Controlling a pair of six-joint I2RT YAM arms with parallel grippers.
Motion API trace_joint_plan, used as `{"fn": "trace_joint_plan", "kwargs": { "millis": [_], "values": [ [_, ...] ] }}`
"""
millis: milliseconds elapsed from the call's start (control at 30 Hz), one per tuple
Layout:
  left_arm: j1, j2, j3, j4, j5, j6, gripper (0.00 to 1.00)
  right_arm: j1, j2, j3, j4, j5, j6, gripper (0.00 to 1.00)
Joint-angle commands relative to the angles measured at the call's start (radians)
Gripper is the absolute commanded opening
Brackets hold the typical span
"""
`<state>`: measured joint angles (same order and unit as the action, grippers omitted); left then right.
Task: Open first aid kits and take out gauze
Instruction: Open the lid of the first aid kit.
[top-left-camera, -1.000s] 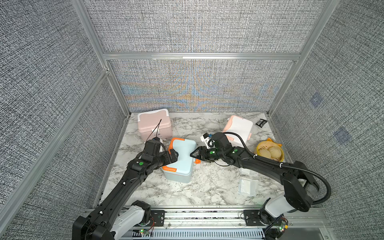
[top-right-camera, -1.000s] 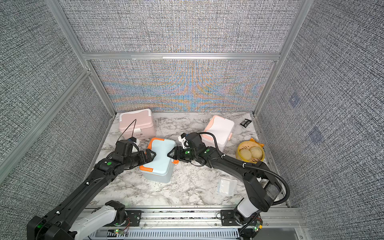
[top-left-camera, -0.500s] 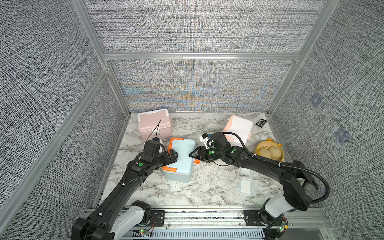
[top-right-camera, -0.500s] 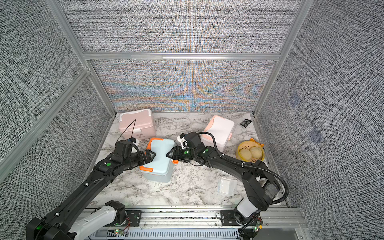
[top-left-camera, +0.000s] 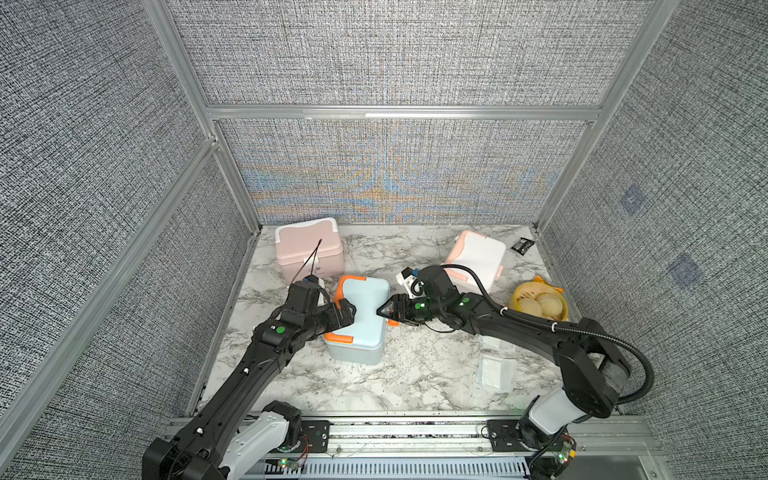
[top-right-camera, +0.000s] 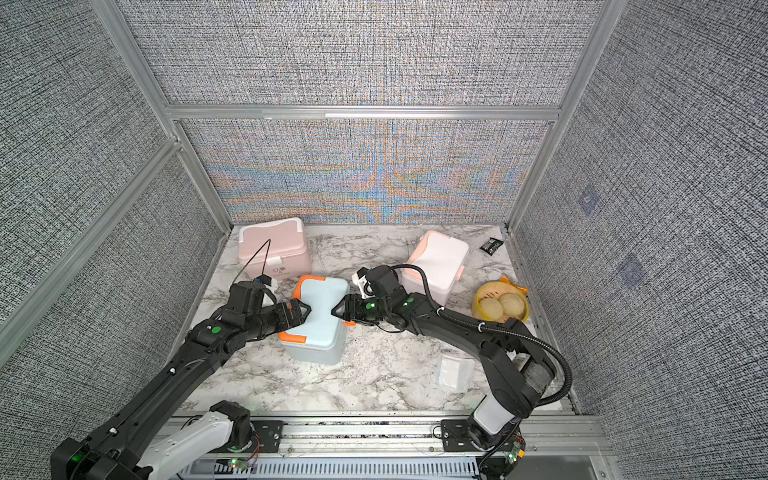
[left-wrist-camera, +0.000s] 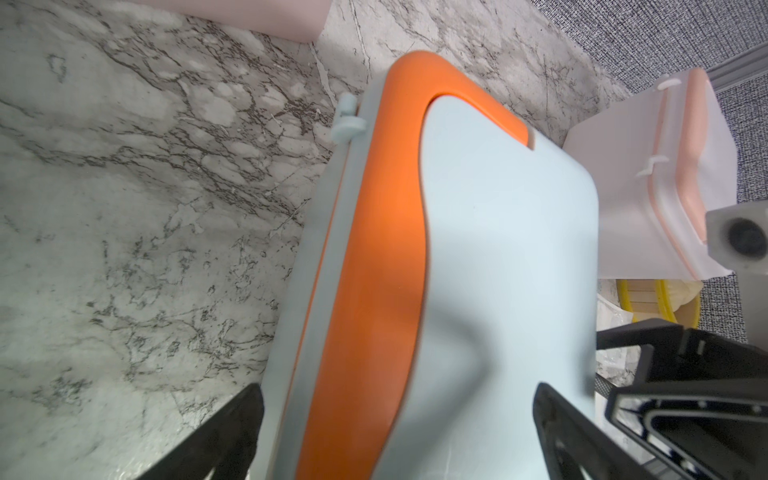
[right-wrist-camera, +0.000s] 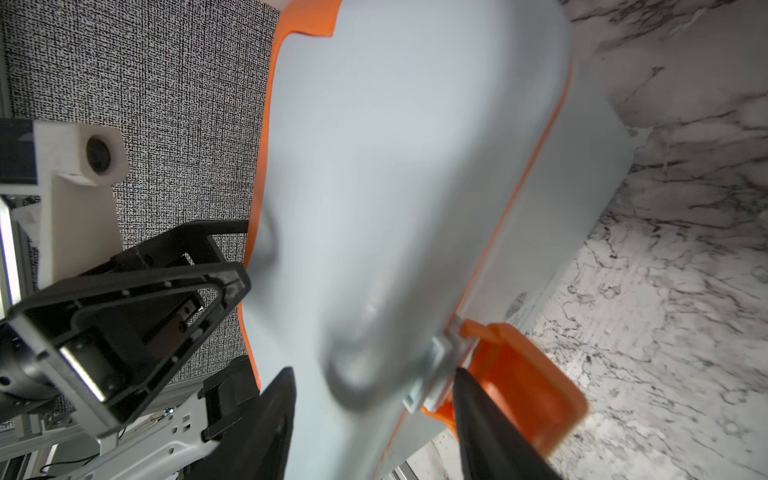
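Note:
The pale blue-and-orange first aid kit (top-left-camera: 365, 291) (top-right-camera: 322, 291) stands mid-table with its lid down. My left gripper (top-left-camera: 352, 311) (left-wrist-camera: 399, 399) is open wide, straddling the lid's left edge and orange handle (left-wrist-camera: 374, 249). From the right, my right gripper (top-left-camera: 380, 310) (right-wrist-camera: 370, 374) pinches the lid's rim, one finger on top and one under the tab beside the flipped-out orange latch (right-wrist-camera: 519, 374). The pink kit (top-left-camera: 309, 249) and the white-and-peach kit (top-left-camera: 478, 257) stand shut at the back. A gauze packet (top-left-camera: 494, 370) (top-right-camera: 451, 372) lies front right.
A yellow basket (top-left-camera: 515, 299) with buns sits at the right edge. A small black wrapper (top-left-camera: 522, 245) lies in the back right corner. Grey fabric walls with metal posts close in three sides of the marble table (top-left-camera: 415, 374).
My right gripper has crept a little leftward onto the blue kit's lid edge. The left gripper and the other kits have stayed put, but the blue kit has shifted slightly left.

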<state>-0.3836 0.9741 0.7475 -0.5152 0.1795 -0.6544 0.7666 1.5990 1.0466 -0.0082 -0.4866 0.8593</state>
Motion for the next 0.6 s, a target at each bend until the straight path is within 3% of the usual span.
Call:
{"fn": "trace_joint_plan", "kwargs": {
  "millis": [0, 300, 567],
  "values": [
    [0.001, -0.002, -0.001, -0.002, 0.000, -0.001, 1.00, 0.006, 0.003, 0.010, 0.041, -0.026, 0.013, 0.62],
    [0.002, -0.003, 0.001, -0.004, 0.000, -0.001, 1.00, 0.004, -0.043, 0.016, -0.041, 0.061, -0.029, 0.62],
    [0.001, -0.007, 0.003, -0.008, -0.001, -0.001, 1.00, 0.004, 0.010, 0.046, -0.016, 0.039, -0.025, 0.61]
  ]
}}
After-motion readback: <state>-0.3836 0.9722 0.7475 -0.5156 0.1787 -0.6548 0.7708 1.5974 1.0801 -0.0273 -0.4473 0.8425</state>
